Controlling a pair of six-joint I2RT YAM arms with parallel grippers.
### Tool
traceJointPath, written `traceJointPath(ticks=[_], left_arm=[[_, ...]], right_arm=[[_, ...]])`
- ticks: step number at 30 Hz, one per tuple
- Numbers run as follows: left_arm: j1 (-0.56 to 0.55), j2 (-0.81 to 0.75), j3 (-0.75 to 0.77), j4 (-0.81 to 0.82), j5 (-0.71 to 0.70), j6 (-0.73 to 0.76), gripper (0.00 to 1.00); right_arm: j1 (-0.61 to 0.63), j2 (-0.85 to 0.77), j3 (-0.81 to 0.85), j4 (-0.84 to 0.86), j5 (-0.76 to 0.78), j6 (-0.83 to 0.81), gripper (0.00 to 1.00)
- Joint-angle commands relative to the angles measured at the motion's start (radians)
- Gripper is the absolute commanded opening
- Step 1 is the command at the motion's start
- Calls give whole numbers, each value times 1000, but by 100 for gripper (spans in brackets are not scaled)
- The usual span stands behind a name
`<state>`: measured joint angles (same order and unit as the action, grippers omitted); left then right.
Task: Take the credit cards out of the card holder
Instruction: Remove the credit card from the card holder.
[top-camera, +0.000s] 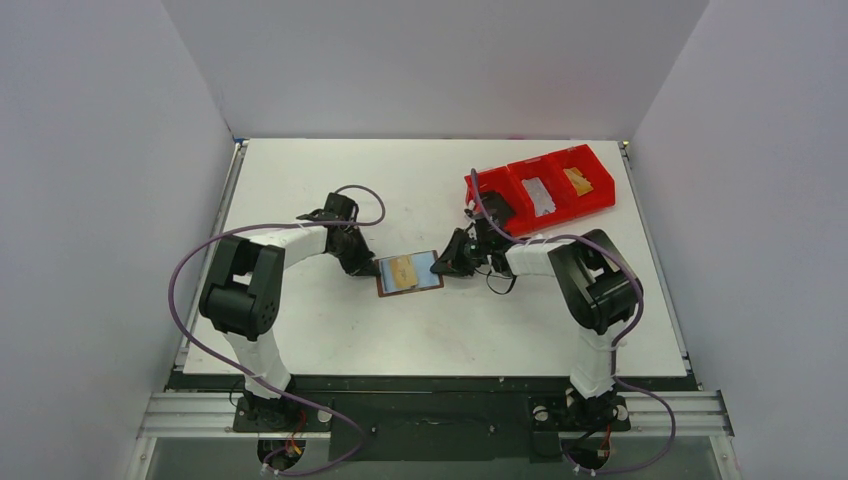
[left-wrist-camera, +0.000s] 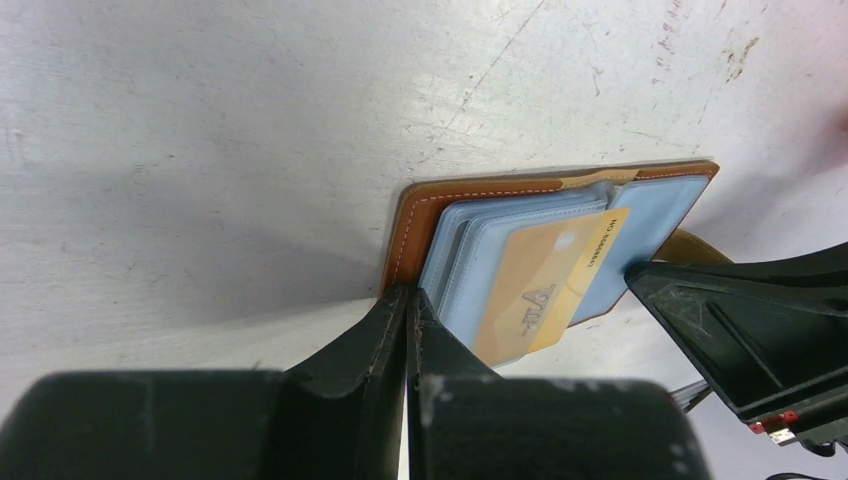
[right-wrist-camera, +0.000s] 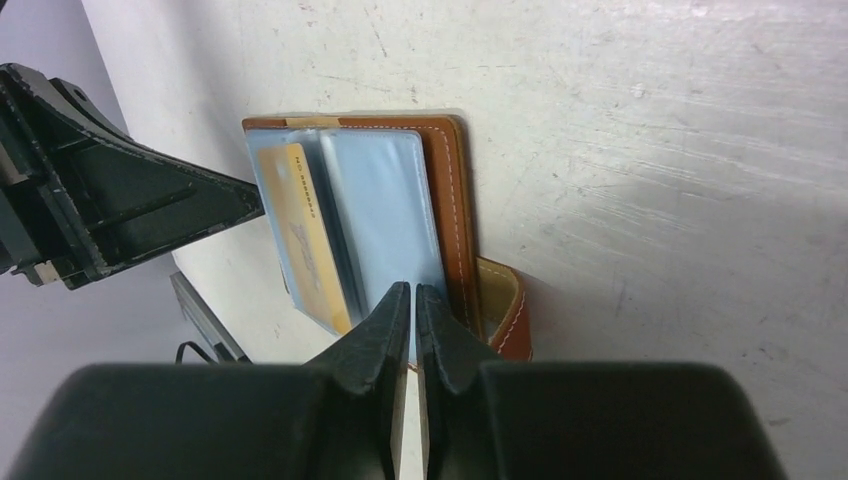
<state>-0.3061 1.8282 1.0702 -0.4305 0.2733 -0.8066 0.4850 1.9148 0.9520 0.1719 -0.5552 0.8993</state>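
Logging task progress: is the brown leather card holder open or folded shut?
Open: the brown leather card holder lies spread flat on the white table, pale blue inner pockets up, a gold card tucked in one.

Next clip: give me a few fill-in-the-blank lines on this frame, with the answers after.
The card holder lies ____ on the table, with a gold card showing.
Both pairs of jaws are ____.
The red bin has ____ compartments.
Answers: open; shut; three.
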Motion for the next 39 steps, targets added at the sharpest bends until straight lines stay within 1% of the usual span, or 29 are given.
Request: traceJointPath(ticks=[1, 3, 5, 9, 15, 23, 35, 37, 39], left_arm=[[10, 35, 14, -94, -136, 58, 0], [9, 36, 14, -92, -132, 57, 0], [9, 38, 16, -92, -130, 58, 0], [9, 40, 19, -94, -129, 60, 0], [6, 44, 19, -91, -127, 56, 0], [0, 42, 18, -84, -127, 46, 0], [-5, 50, 27, -87, -127, 46, 0], [-5, 50, 27, -87, -127, 45, 0], [-5, 51, 30, -90, -127, 46, 0]], right_arm=[[10, -30, 8, 45, -27, -8, 9], [28, -21, 38, 46, -59, -16, 18], [48, -14, 69, 47, -67, -19, 24], [75, 2, 96, 36, -57, -21, 27], [89, 41, 119, 23, -56, -32, 28], [101, 78, 130, 4, -35, -55, 28], [134, 114, 136, 31, -46, -29, 27], [132, 116, 128, 39, -47, -22, 26], [127, 119, 119, 50, -48, -13, 18]])
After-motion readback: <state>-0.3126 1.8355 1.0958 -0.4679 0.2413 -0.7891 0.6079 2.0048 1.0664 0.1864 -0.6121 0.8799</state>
